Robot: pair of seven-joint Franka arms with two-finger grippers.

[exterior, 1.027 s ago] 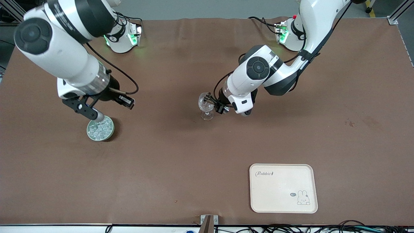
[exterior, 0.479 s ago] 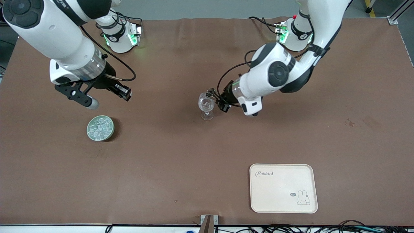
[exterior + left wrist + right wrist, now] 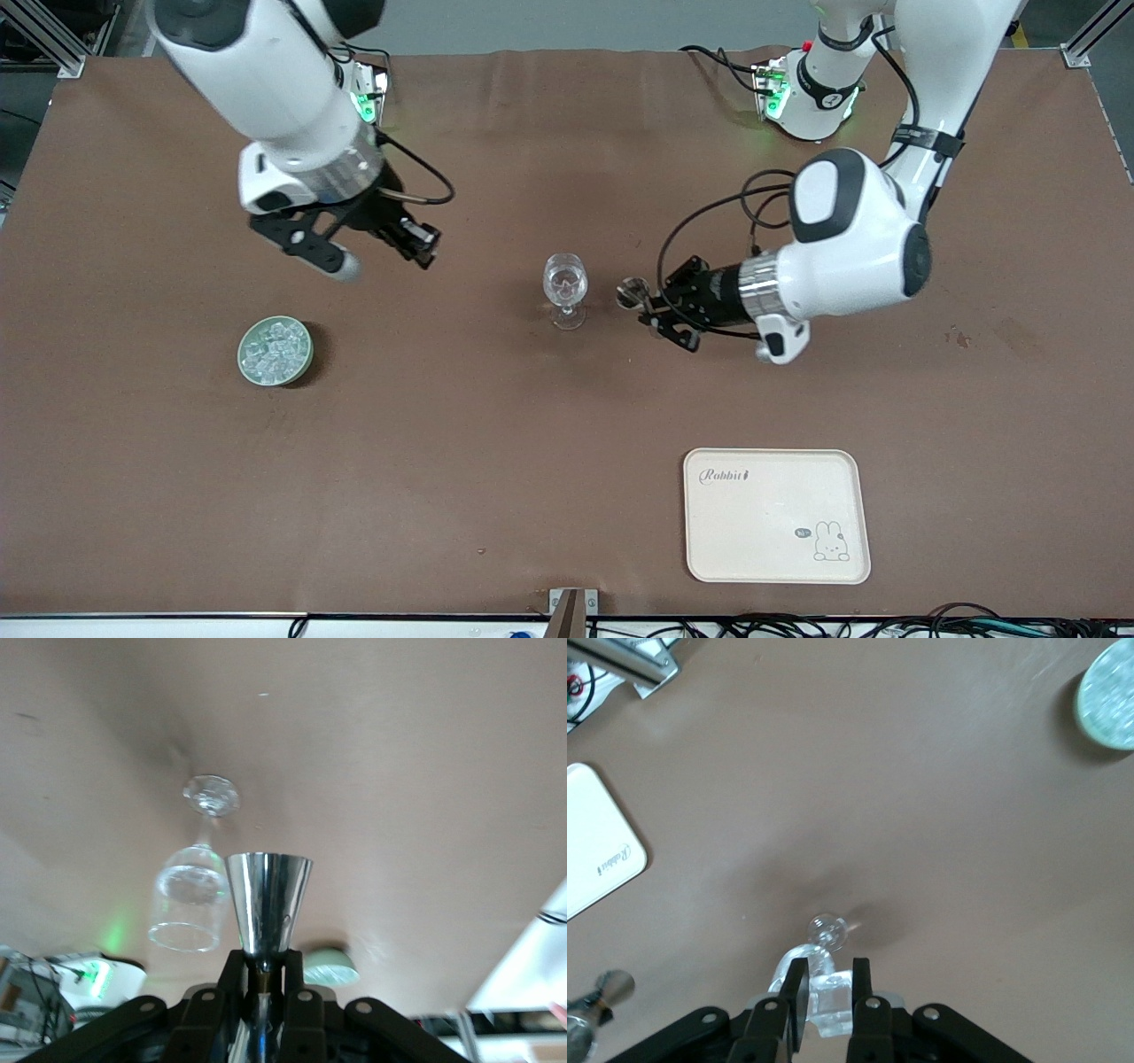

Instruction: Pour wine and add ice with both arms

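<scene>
Two white arms (image 3: 850, 239) with black joint caps, silver wrist rings, looping black cables and green-lit bases.

Stemmed glass (image 3: 565, 301) upright near mid-table as landmark. Bowl (image 3: 275, 351) of ice (image 3: 274, 347) well apart from it toward the right arm's end, slightly nearer the front camera. Tray (image 3: 775, 516) much nearer the front camera, toward the left arm's end. Left gripper (image 3: 657, 310) with metal jigger (image 3: 632, 291) just beside the glass; right gripper (image 3: 365, 251) above the table between bowl and glass.
</scene>
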